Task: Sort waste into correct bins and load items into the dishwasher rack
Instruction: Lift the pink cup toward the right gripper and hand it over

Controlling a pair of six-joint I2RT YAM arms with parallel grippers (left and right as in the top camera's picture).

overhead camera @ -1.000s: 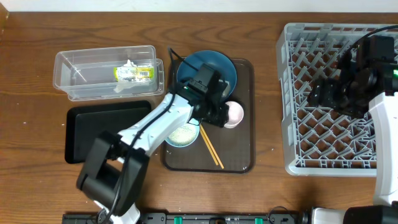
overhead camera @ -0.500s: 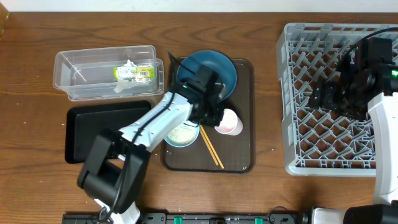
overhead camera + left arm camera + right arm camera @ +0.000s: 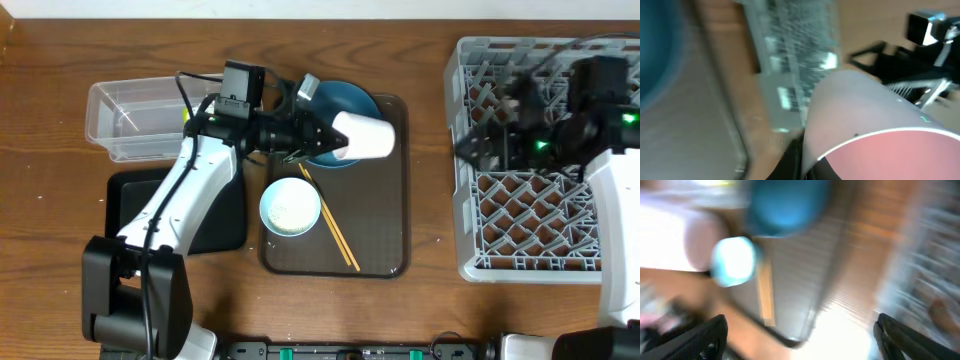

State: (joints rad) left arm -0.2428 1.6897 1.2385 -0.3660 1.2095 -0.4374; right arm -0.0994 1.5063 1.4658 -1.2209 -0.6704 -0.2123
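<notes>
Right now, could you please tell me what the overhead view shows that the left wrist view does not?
Only the overhead view shows the bowl, the chopsticks, the clear tub and the black tray. Only the left wrist view shows the pink inside of the cup, close up and blurred. Both views show that cup, the blue plate, the brown tray and the grey rack.
</notes>
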